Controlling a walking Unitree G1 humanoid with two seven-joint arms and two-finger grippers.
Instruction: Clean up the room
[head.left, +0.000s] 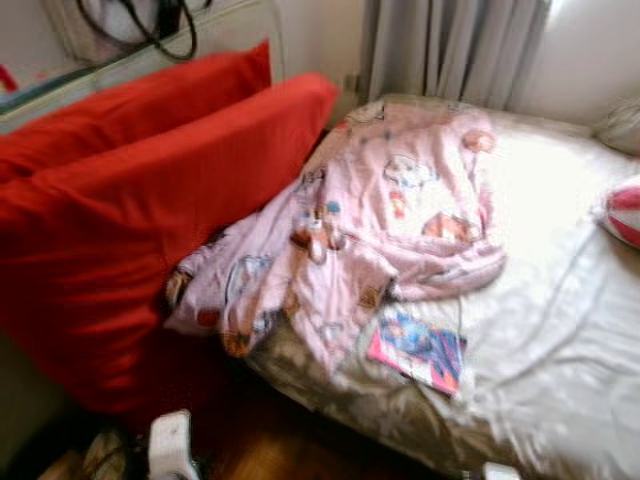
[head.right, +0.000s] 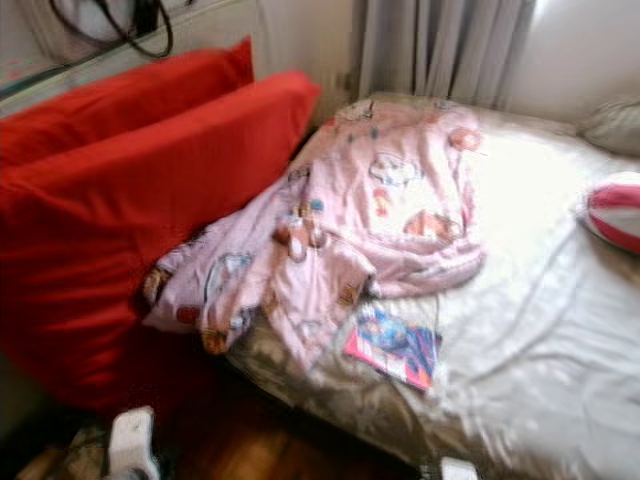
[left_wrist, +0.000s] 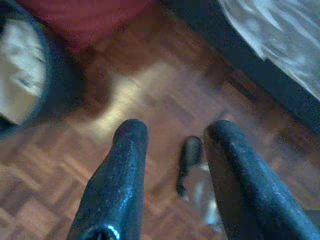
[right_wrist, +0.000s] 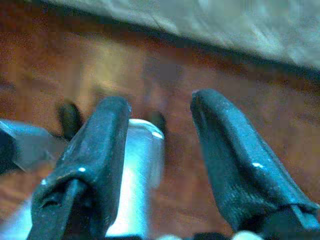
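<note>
Messy bed, both arms moving – jaws apart, gripping nothing.

Left gripper (left_wrist: 175, 165) and right gripper (right_wrist: 160, 150) hung low over the wood floor (left_wrist: 150, 85), jaws spread and empty. Well ahead of and above both, a pink blanket (head.left: 380, 220) lay bunched on the bed (head.left: 560, 330), spilling onto red cushions (head.left: 130, 220) – a magazine (head.left: 418, 348) sat just beside the blanket's edge. Views were blurred.

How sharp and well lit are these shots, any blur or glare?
Both eye views are soft with motion blur, and the white sheet is blown out near the window. Both wrist views are dim and smeared over the wooden floor; each open hand's fingers look fairly sharp.
</note>
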